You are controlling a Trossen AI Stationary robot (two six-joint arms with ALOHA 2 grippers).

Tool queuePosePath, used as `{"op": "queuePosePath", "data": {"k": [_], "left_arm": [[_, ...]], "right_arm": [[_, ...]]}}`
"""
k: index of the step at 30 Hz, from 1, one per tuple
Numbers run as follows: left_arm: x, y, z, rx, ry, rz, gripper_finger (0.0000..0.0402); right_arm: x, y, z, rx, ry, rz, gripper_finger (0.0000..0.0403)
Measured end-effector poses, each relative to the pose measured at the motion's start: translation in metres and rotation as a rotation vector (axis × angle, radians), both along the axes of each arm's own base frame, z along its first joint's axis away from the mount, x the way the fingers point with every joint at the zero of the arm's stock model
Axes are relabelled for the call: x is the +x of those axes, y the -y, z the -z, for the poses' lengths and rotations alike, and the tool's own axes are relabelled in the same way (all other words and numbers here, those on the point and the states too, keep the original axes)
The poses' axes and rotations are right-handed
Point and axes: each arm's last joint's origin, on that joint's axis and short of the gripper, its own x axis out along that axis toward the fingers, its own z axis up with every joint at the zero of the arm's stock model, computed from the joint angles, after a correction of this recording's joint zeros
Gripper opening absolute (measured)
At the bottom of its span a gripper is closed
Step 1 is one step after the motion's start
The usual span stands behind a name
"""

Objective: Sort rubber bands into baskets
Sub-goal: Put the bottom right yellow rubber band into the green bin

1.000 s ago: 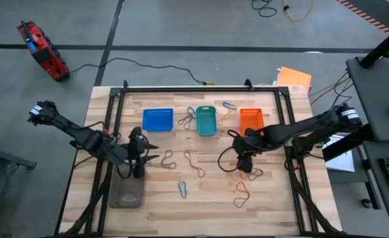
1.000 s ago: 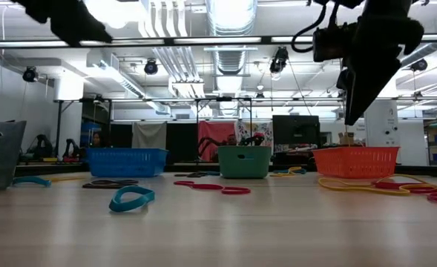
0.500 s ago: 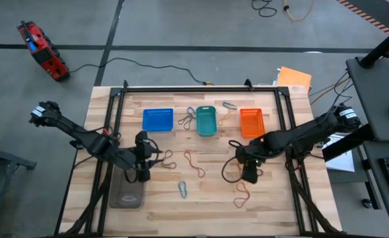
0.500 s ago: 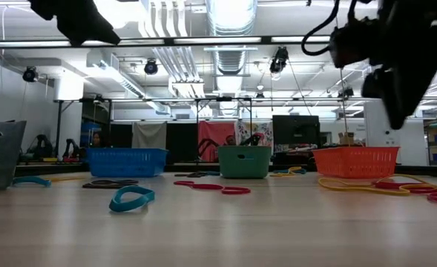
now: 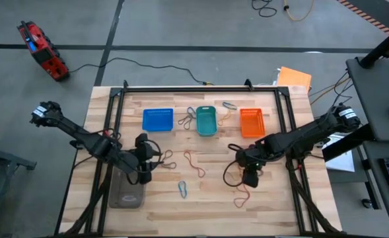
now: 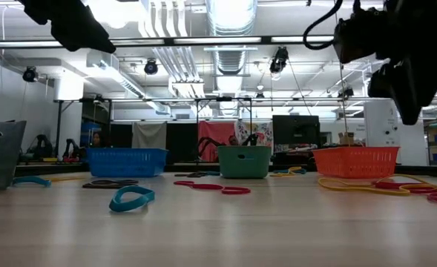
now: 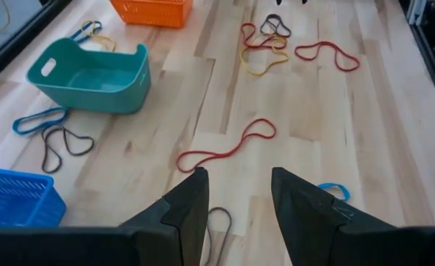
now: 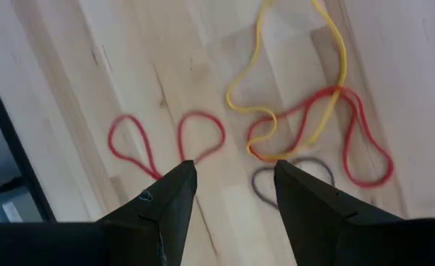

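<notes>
Both arms lowered over loose bands, nothing sorted yet

The right gripper (image 8: 230, 185), jaws apart and empty, had dropped over a red band (image 8: 165, 144) by a red-yellow tangle (image 8: 306, 118); the left gripper (image 7: 239, 196), also released, had crept toward a dark grey band (image 7: 228, 144). Beyond, the blue basket (image 5: 158, 119), teal basket (image 5: 205, 121) and orange basket (image 5: 251, 121) looked empty.

Two dark jointed arms, black looping cables, each tool's wedge-shaped black fingers (image 7: 187, 214)
</notes>
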Motion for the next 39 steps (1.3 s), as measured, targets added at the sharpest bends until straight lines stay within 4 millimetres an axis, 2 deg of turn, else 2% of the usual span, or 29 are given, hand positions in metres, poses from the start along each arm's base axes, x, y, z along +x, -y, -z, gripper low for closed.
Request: {"op": "queuePosePath", "data": {"k": [6,12,16,26,30,39], "left_arm": [[0.001,0.000,-0.001,-0.009,0.010,-0.009,0.0132],[0.002,-0.001,-0.003,0.023,0.065,-0.072,0.0132],[0.005,-0.001,-0.007,0.015,0.114,-0.085,0.0132],[0.010,0.002,-0.016,0.022,0.199,-0.054,0.0132],[0.011,0.003,-0.017,0.018,0.213,-0.052,0.0132],[0.011,0.002,-0.017,0.020,0.213,-0.051,0.0132]], "right_arm": [[0.012,-0.002,-0.001,-0.006,0.108,0.012,0.0178],[0.024,0.001,0.002,-0.203,0.243,0.020,0.0178],[0.030,0.002,0.008,-0.288,0.257,0.047,0.0178],[0.039,0.001,0.032,-0.319,0.169,0.126,0.0178],[0.041,0.000,0.042,-0.294,0.126,0.216,0.0178],[0.041,-0.010,0.056,-0.148,0.008,0.297,0.0178]]}}
